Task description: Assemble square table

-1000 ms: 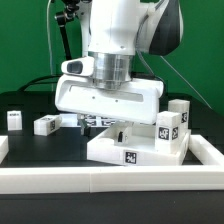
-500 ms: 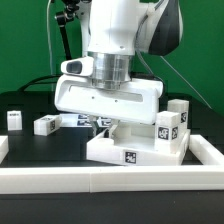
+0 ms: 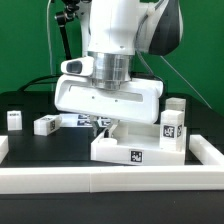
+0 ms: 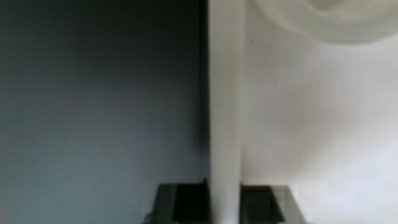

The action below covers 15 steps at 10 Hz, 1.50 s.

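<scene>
Exterior view: the tool (image 3: 108, 124) is down at the left rim of the square table top (image 3: 135, 150), which lies on the black surface (image 3: 60, 140); loose legs (image 3: 45, 124) sit toward the exterior view's left. Wrist view: its fingers (image 4: 178, 205) pinch the top's thin white rim between them

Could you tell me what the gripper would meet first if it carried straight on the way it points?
The table top: the gripper points down and is shut on its edge, so it would probably just push further onto that top.
</scene>
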Motion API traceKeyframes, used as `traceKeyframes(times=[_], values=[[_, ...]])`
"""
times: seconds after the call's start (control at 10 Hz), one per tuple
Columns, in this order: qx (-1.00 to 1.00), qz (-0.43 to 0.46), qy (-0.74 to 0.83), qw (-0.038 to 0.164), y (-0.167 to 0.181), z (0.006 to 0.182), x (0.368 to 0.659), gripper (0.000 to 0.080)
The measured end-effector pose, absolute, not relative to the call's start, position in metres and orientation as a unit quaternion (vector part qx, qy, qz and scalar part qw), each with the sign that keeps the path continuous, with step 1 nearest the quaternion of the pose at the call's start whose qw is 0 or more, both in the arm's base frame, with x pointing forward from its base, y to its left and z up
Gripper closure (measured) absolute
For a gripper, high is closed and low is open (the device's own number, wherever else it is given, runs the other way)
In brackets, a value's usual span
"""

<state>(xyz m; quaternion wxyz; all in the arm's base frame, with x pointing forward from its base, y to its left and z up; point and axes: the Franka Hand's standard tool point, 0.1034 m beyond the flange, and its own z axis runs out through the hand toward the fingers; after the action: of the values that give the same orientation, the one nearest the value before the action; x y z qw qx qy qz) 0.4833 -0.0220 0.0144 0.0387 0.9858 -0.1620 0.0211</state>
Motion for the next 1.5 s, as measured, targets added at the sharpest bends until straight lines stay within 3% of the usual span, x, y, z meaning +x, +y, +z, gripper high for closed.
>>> traceKeyframes(times=[0.6,1.5], values=[[0.989,0.021,-0.143,0.039,-0.0223,0.0146,0.4837,0.0732],[0.989,0.013,0.134,0.052,-0.0297,0.0163,0.4874,0.0732]])
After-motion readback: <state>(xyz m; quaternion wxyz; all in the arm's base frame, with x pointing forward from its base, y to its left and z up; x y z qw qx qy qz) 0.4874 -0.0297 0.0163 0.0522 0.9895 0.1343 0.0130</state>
